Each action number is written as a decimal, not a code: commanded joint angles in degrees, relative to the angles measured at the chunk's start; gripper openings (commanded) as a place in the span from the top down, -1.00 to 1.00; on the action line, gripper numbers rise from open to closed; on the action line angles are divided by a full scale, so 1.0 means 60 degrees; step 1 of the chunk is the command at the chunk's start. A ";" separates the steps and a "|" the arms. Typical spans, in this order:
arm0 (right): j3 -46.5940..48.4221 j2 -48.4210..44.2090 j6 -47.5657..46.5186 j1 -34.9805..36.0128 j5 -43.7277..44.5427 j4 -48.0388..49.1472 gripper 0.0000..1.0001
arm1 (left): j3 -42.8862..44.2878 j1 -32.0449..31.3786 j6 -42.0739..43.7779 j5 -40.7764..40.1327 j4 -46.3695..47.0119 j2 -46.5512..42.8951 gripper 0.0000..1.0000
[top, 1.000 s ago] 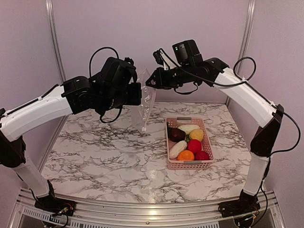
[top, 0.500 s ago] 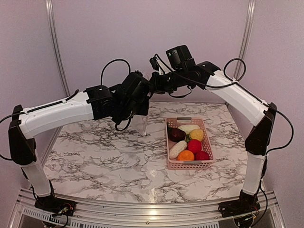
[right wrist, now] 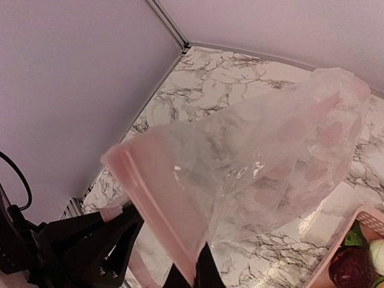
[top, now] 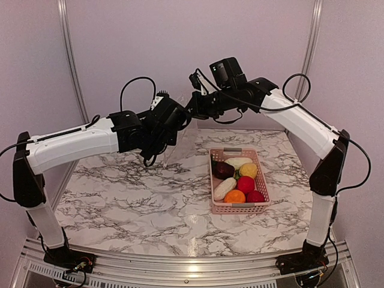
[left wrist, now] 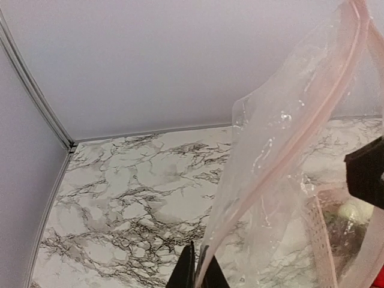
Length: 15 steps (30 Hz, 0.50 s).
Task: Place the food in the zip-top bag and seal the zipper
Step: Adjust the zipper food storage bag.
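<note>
While both arms reach in over the far half of the marble surface [top: 138, 198], the clear bag [top: 170, 146] hangs between them at about 12 o'clock in the overhead view. Left fingers [left wrist: 197, 273] are clamped tight on the bag's [left wrist: 282, 150] mouth edge, and the pink-tinted zipper [left wrist: 255, 189] runs up and away from them toward 1 o'clock. Right fingers [right wrist: 191, 277] are pinched shut on the same zipper [right wrist: 159, 210], with the crinkly bag [right wrist: 270, 150] billowing off toward 2 o'clock in that wrist view. Overhead, the left fingers [top: 177, 117] and right fingers [top: 193, 111] sit just beside each other up in the air. Whether the bag's lower end touches the surface, I cannot tell. Food [top: 239, 177] sits in the pink basket [top: 240, 209] at roughly 4 o'clock from the bag: a red ball [top: 245, 183], an orange one [top: 234, 196], a white oblong piece [top: 225, 188], a yellow piece [top: 248, 170] and a dark one [top: 224, 170]. None of it is in the bag.
</note>
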 commanded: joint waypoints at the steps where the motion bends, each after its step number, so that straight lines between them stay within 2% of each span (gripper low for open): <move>1: 0.0213 0.0051 0.0098 -0.0114 0.0532 -0.0890 1.00 | -0.0499 0.0276 0.0003 -0.0711 -0.0268 -0.0808 0.96; 5: 0.0657 0.0393 -0.0128 -0.0149 0.0898 -0.2036 1.00 | -0.0879 0.0338 -0.0178 -0.0832 -0.0268 -0.1297 1.00; 9: 0.0787 0.0589 -0.0258 -0.0150 0.0239 -0.2307 0.98 | -0.1177 0.0332 -0.0347 -0.0572 -0.0269 -0.1599 1.00; 12: 0.0524 0.0280 -0.0334 -0.0134 -0.0558 -0.1612 0.80 | -0.1367 0.0336 -0.0408 -0.0413 -0.0309 -0.1692 1.00; 15: 0.0278 -0.0179 -0.0454 -0.0187 -0.1579 -0.0748 0.44 | -0.1614 0.0331 -0.0369 -0.0481 -0.0393 -0.1873 1.00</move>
